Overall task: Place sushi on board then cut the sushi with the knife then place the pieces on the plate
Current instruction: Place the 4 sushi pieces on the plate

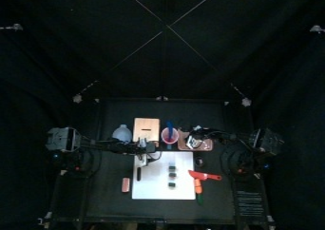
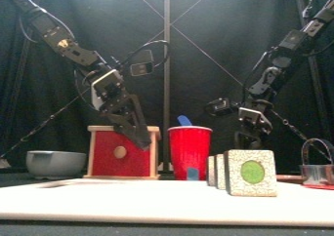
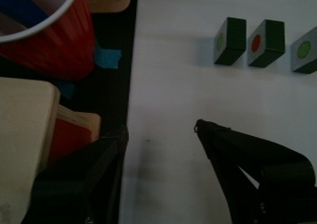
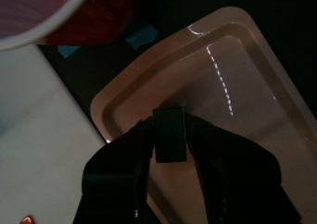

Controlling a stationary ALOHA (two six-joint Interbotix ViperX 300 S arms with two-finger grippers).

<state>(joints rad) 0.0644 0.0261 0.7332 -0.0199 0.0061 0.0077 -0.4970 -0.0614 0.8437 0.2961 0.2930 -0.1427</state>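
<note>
From the top, the black bench (image 1: 102, 201) sits inside black curtains. On it lies a white cutting board (image 1: 185, 194), with a red toy knife (image 1: 203, 176) at its right edge. The arms cover much of the bench's back half.

From the front, three dark green toy sushi blocks (image 2: 248, 172) stand on the board, but the nearest hides most of the others. Behind are a pale wooden box with a red drawer front (image 2: 121, 153), a red plastic cup (image 2: 189, 152) and a blue-grey bowl (image 2: 55, 163). A round metal cutter (image 2: 317, 166) is cut off at the right.

In the left wrist view, the left pincer (image 3: 158, 135) gapes wide above bare board, well apart from the three blocks.

In the right wrist view, the right pincer (image 4: 170, 126) is clamped on a fourth dark sushi block (image 4: 169, 146) over the flat pink tray (image 4: 235, 70). I cannot tell whether block and tray touch.
</note>
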